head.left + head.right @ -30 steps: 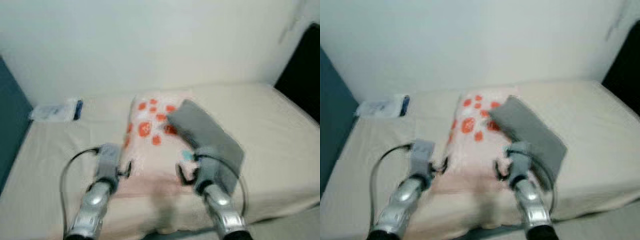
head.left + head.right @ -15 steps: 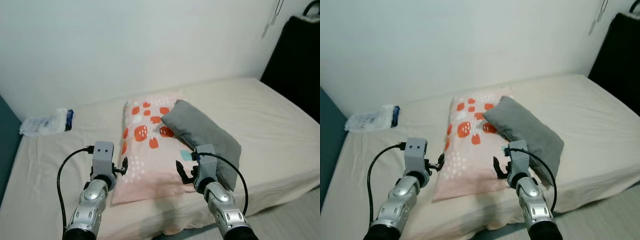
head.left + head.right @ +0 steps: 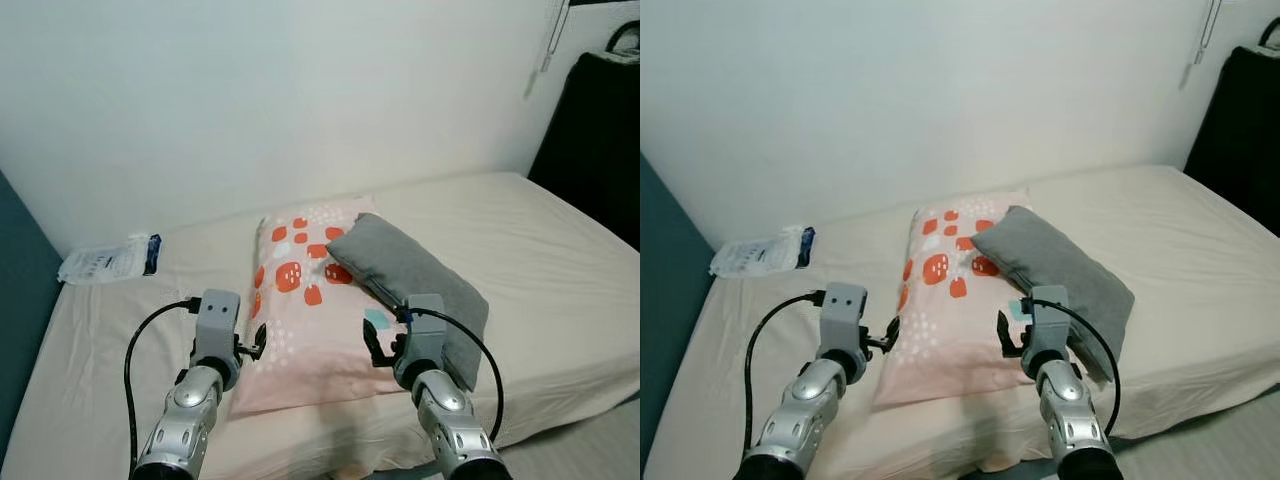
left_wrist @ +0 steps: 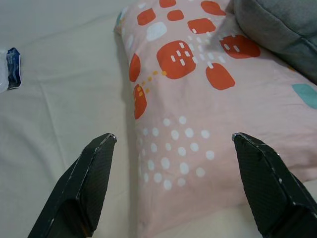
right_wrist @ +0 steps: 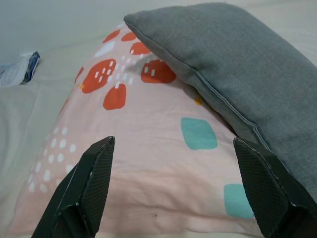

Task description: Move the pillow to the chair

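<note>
I see the pink patterned pillow (image 3: 305, 310) lying on the bed (image 3: 540, 260), a grey pillow (image 3: 415, 275) overlapping its right edge. My left gripper (image 4: 173, 188) and right gripper (image 5: 171, 191) hover at its near end, both with fingers spread wide, holding nothing

I list: a beige bed (image 3: 560, 250) across the scene; a white packet (image 3: 110, 258) with a blue end, far left on it; a pale wall (image 3: 300, 90) behind; something black (image 3: 600, 140) at far right.
</note>
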### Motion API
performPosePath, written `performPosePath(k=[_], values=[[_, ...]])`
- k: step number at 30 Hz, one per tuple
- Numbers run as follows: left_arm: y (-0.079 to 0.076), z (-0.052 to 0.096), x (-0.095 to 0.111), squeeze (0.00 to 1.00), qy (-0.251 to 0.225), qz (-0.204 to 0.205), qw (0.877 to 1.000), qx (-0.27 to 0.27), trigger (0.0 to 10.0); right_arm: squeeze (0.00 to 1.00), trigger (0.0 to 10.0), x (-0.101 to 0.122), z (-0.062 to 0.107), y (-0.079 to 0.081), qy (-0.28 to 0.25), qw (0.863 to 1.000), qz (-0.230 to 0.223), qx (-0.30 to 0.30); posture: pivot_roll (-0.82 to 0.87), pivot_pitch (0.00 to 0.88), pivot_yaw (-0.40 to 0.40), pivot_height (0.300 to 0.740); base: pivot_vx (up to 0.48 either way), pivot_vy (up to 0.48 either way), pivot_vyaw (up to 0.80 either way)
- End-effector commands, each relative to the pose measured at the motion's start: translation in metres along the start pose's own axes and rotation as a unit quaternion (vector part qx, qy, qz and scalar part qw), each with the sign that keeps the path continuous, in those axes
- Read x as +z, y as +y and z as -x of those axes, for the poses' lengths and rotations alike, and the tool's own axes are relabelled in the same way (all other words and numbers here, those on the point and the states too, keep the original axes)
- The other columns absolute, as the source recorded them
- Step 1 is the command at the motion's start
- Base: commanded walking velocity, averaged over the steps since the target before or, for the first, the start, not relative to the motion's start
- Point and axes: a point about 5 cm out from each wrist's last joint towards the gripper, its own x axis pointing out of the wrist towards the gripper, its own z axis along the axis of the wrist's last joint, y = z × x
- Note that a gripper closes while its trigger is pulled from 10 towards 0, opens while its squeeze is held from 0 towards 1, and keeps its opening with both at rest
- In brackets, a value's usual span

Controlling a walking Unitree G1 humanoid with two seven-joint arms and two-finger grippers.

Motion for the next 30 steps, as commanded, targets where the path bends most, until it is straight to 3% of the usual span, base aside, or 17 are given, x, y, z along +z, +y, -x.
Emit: performPosePath(k=[1, 6, 18, 27, 30], values=[[0.0016, -0.0004, -0.0047, 0.00, 0.017, -0.012, 1.000, -0.001, 10.0, 0.00, 10.0, -0.0004, -0.0021, 0.0043, 0.005, 1.000, 0.006, 0.009, -0.05, 0.006, 0.039, 0.740, 0.000, -0.480, 0.00], [0.0042, -0.0006, -0.0059, 0.00, 0.023, 0.000, 1.000, 0.009, 10.0, 0.00, 10.0, -0.0005, -0.0025, 0.0042, 0.005, 1.000, 0.004, 0.006, -0.05, 0.008, 0.042, 0.740, 0.000, -0.096, 0.00], [0.0058, -0.0069, -0.0016, 0.00, 0.036, -0.035, 0.999, -0.016, 10.0, 0.00, 10.0, -0.0034, -0.0057, 0.0056, 0.023, 1.000, -0.012, 0.015, -0.04, 0.011, 0.067, 0.740, 0.000, 0.000, 0.00], [0.0104, -0.0084, -0.0025, 0.00, 0.050, -0.037, 0.998, -0.022, 10.0, 0.00, 10.0, -0.0045, -0.0069, 0.0100, 0.027, 0.999, -0.012, 0.024, -0.03, 0.012, 0.075, 0.740, 0.000, 0.000, 0.00], [0.0114, -0.0068, -0.0039, 0.00, 0.057, -0.049, 0.997, -0.029, 10.0, 0.00, 10.0, -0.0050, -0.0067, 0.0119, 0.026, 0.999, -0.014, 0.025, -0.03, 0.015, 0.085, 0.740, 0.000, 0.476, 0.00]])
